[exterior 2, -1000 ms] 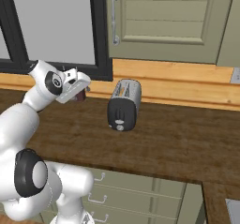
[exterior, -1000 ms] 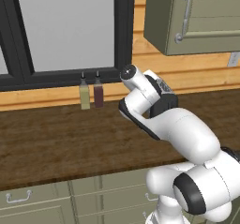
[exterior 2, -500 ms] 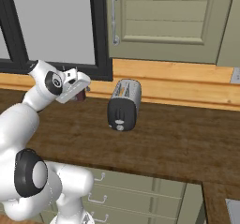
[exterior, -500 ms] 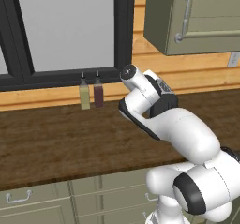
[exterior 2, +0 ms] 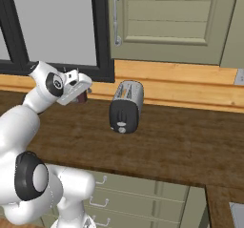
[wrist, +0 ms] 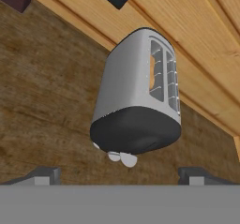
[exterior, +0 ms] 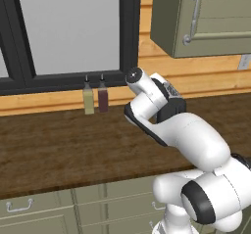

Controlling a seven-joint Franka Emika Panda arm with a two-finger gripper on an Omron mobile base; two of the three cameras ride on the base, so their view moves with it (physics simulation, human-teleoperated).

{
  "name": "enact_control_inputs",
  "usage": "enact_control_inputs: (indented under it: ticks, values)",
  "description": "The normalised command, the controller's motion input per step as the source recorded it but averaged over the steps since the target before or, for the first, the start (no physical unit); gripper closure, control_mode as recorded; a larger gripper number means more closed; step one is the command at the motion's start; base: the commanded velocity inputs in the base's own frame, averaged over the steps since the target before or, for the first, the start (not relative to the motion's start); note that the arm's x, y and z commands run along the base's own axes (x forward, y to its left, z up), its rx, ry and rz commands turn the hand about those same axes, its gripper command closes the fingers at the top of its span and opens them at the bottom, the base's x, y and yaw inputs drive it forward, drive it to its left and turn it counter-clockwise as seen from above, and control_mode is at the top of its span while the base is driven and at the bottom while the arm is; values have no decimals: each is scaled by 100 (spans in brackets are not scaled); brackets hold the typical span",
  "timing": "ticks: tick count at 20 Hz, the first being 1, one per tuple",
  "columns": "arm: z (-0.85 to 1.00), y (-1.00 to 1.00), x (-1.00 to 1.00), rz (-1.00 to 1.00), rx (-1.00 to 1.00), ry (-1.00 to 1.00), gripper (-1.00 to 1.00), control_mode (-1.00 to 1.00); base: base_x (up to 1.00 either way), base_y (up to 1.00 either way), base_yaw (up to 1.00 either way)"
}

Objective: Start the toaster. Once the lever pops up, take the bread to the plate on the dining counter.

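Observation:
The silver-grey toaster stands on the wood counter by the back wall, its dark end panel facing forward. In the hand view the toaster lies straight ahead, slots visible, and a tan sliver of the bread shows inside one slot. Small white knobs sit on the dark end. My gripper hovers above the counter to the toaster's left, apart from it. The gripper is open, with nothing between its fingertips. The plate and the dining counter are out of view.
Two bottles, one olive and one dark red, stand against the window sill left of my arm. Grey-green wall cabinets hang above the toaster. The brown counter stretches to the right, with drawers below.

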Motion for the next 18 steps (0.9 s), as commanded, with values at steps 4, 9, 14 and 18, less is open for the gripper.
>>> enact_control_inputs:
  ticks: [4,9,14,18]
  values:
    - [0,0,0,0,0,0,-100,-100,0,0,0]
    - [0,0,0,0,0,0,-100,-100,0,0,0]
    - [0,0,0,0,0,0,-100,-100,0,0,0]
    - [0,0,0,0,0,0,-100,-100,0,0,0]
